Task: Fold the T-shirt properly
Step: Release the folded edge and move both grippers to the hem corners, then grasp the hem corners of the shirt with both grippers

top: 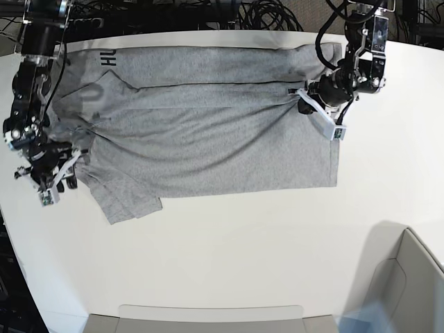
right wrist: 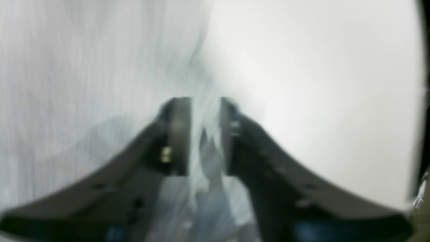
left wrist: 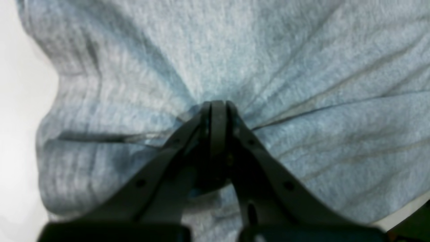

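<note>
Pinching a bunch of the T-shirt in the left claw; right claw spread, moving above the cloth.

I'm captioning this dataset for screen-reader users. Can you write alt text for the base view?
A heather-grey T-shirt lies spread and partly folded on a white table, seen from above. The left hand is shut on the shirt's fabric, while the right hand is at the shirt's opposite edge.
</note>
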Robot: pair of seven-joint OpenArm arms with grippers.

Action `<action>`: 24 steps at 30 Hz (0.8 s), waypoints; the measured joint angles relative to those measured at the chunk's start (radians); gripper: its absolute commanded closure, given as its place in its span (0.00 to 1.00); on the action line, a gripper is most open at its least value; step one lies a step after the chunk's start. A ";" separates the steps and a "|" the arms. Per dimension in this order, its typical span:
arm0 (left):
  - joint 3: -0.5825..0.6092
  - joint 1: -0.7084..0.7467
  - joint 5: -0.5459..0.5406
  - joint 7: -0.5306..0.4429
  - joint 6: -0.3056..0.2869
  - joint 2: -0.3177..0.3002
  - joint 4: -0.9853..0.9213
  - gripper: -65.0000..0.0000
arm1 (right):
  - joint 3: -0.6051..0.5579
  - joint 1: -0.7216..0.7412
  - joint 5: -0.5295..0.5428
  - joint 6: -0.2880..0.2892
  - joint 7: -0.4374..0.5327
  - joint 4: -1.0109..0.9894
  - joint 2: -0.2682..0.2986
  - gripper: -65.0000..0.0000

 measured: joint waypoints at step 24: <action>-0.006 -0.042 0.009 0.000 0.004 0.026 0.001 1.00 | -0.354 0.534 -0.004 -0.001 0.263 -0.920 -0.075 0.66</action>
